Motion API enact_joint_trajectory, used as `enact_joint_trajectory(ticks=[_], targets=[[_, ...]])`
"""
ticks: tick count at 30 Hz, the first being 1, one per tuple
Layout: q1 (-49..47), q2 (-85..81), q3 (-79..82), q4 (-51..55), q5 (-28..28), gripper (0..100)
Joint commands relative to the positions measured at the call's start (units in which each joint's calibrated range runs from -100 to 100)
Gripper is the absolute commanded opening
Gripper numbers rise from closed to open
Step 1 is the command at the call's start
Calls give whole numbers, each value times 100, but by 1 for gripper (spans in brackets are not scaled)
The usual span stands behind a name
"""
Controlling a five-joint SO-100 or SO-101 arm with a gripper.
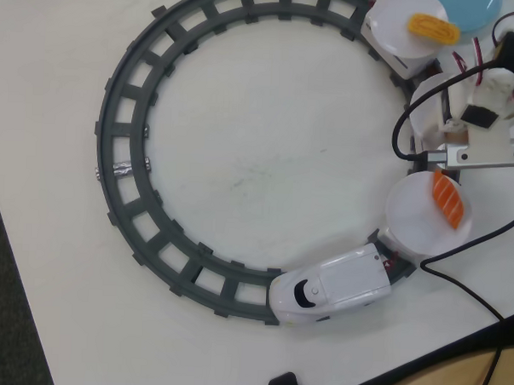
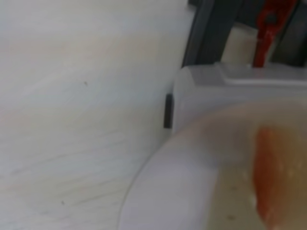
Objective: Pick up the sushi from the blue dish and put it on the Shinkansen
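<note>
In the overhead view the white Shinkansen (image 1: pixel 329 289) stands on the track at the bottom, its three plate cars curving up the right side. Part of the blue dish (image 1: pixel 470 10) shows at the top right edge. My gripper (image 1: pixel 443 143) hangs over the middle white plate (image 1: pixel 421 110); its jaws are hidden under the arm. I see no white and pinkish-red sushi in either view. The wrist view is blurred: it shows a white plate (image 2: pixel 163 191) very close with an orange-red piece (image 2: pixel 271 177) on or above it. I cannot tell which piece that is.
An orange striped salmon piece (image 1: pixel 449 201) lies on the plate (image 1: pixel 409 225) behind the engine. A yellow egg piece (image 1: pixel 433 28) lies on the top plate (image 1: pixel 392 24). The dark grey ring track (image 1: pixel 123 144) fills the table. Black cables (image 1: pixel 458 282) run off at the right. The table edge runs along the bottom left.
</note>
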Motion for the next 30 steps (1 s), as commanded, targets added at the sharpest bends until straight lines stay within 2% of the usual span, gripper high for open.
enact_joint_trajectory(ticks=[1,5,10,14,17,20,26,30], targets=[[-123,-396,-141,77,-19,29],[-607,-914,-96,334,-56,32],[-1197,-1699,-159,437,-481,33],[-1091,-2317,-527,437,-968,33],[-360,-2726,-904,428,-1404,33],[758,-3152,-904,385,-1577,33],[3381,-4079,-554,385,-1514,32],[4129,-4847,811,120,-1267,32]])
